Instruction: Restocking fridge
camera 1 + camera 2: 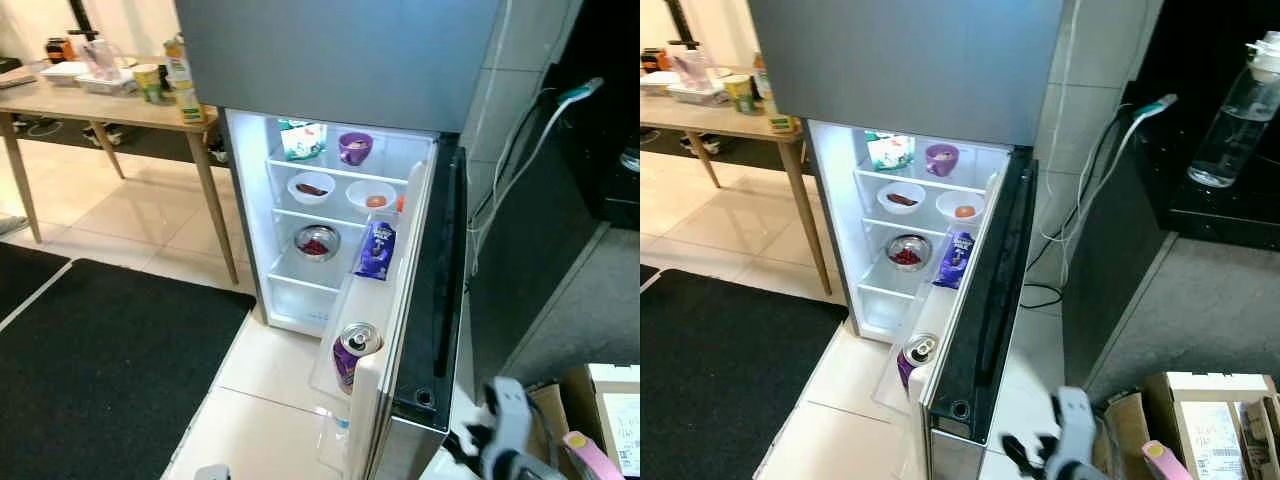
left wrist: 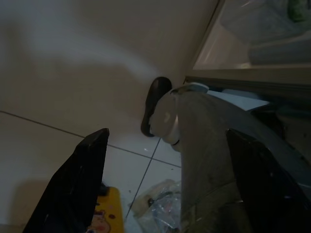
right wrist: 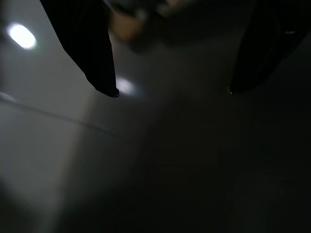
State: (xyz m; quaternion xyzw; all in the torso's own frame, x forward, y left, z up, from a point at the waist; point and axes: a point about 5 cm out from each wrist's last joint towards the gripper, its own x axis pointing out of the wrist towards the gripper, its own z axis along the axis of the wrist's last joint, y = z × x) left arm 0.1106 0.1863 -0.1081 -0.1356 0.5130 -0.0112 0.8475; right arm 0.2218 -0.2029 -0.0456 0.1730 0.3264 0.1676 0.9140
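Both grippers hang low with fingers spread and empty: left gripper [image 2: 160,160], right gripper [image 3: 170,87] over floor tiles. Fridge [image 1: 340,200] stands ahead, door [image 1: 420,330] swung open; purple can [image 1: 355,352] sits in its door rack, bowls on lit shelves, leaving access for restocking.

We see a wooden table [image 1: 100,103] at the far left with a tall carton [image 1: 182,88] at its near right corner, a black rug [image 1: 90,370] on the tiled floor [image 1: 150,215], a cardboard box [image 1: 1210,415], and a clear water bottle [image 1: 1240,110].
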